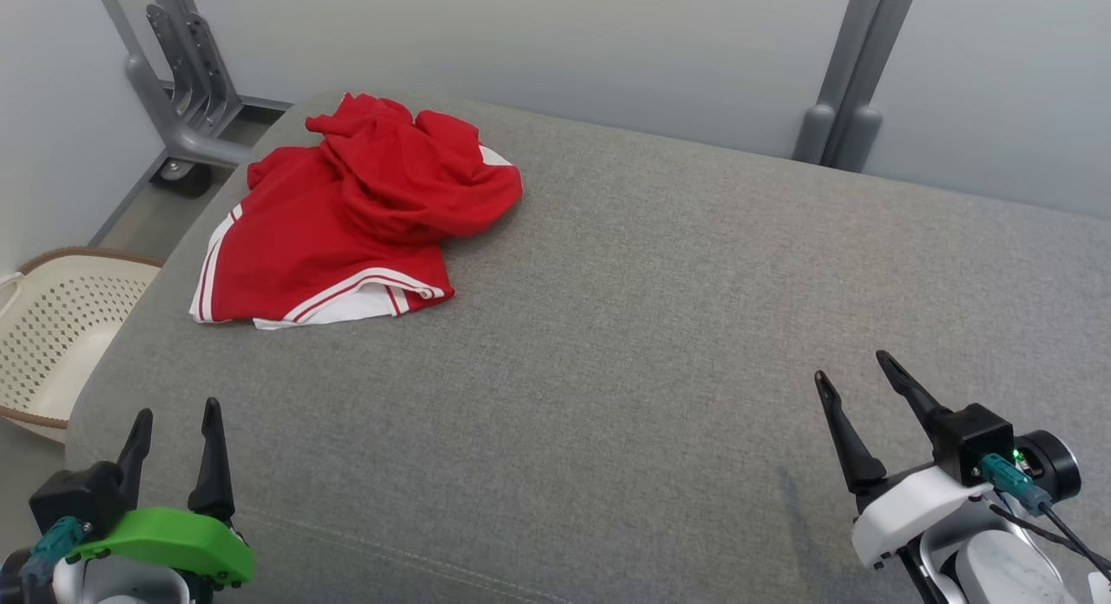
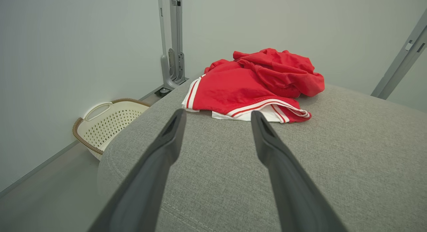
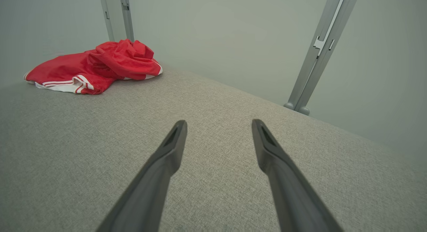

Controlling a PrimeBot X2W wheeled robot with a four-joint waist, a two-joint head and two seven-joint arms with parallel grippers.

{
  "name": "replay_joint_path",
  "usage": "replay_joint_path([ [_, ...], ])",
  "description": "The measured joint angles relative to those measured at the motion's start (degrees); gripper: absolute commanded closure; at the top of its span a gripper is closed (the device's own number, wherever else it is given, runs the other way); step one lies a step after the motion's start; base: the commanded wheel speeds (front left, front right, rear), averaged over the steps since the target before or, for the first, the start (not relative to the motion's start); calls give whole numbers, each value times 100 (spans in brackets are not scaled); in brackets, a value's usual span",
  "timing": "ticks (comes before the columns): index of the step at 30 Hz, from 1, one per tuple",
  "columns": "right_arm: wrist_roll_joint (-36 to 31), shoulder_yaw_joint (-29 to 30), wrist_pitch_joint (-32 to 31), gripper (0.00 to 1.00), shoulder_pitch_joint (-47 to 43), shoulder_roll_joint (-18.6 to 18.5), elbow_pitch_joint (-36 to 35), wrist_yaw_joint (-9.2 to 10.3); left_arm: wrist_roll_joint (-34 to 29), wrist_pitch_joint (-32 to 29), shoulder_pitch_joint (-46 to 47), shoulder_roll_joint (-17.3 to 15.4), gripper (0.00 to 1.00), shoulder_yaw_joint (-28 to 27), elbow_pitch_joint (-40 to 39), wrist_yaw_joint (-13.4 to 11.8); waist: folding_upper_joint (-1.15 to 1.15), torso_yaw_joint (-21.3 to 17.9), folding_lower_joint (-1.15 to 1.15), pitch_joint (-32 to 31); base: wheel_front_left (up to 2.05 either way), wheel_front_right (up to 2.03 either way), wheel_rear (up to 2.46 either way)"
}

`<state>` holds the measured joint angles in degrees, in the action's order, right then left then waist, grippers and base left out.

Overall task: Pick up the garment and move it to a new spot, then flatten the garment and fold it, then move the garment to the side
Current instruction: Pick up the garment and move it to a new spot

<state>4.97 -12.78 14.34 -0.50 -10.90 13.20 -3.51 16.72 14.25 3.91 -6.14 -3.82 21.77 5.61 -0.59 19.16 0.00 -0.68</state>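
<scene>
Meanwhile both grippers gape, empty, garment (image 1: 347, 222) crumpled well apart

I see the crumpled red garment with white trim (image 1: 347, 231) on the far-left part of the grey fabric-padded counter (image 1: 651, 326). Left gripper (image 1: 177, 409) is over the near-left edge and right gripper (image 1: 851, 365) over the near-right, both well apart from the garment. The cream perforated plastic basket (image 1: 61, 326) is on the floor left of the counter. The grey metal frame posts (image 1: 846, 92) stand behind it.
</scene>
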Motion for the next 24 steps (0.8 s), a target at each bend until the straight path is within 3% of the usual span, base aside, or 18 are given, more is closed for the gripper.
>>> replay_joint_path([
  [5,-143,-1,0,0,14,-86,-93,-2,279,-18,344,22,0,9,299,20,0,-66,0,243,0,0,0],
  [9,-240,-64,0,0,176,-204,-177,-51,658,-480,1127,161,0,44,416,67,0,-120,0,500,0,0,0],
  [18,-508,-388,8,0,534,-244,-446,-129,760,-1792,2811,178,0,330,794,67,0,-276,0,1142,0,0,0],
  [24,-576,-549,8,0,751,-209,-579,-152,886,-2194,3618,100,0,23,1036,-79,0,-467,0,1573,0,0,0],
])
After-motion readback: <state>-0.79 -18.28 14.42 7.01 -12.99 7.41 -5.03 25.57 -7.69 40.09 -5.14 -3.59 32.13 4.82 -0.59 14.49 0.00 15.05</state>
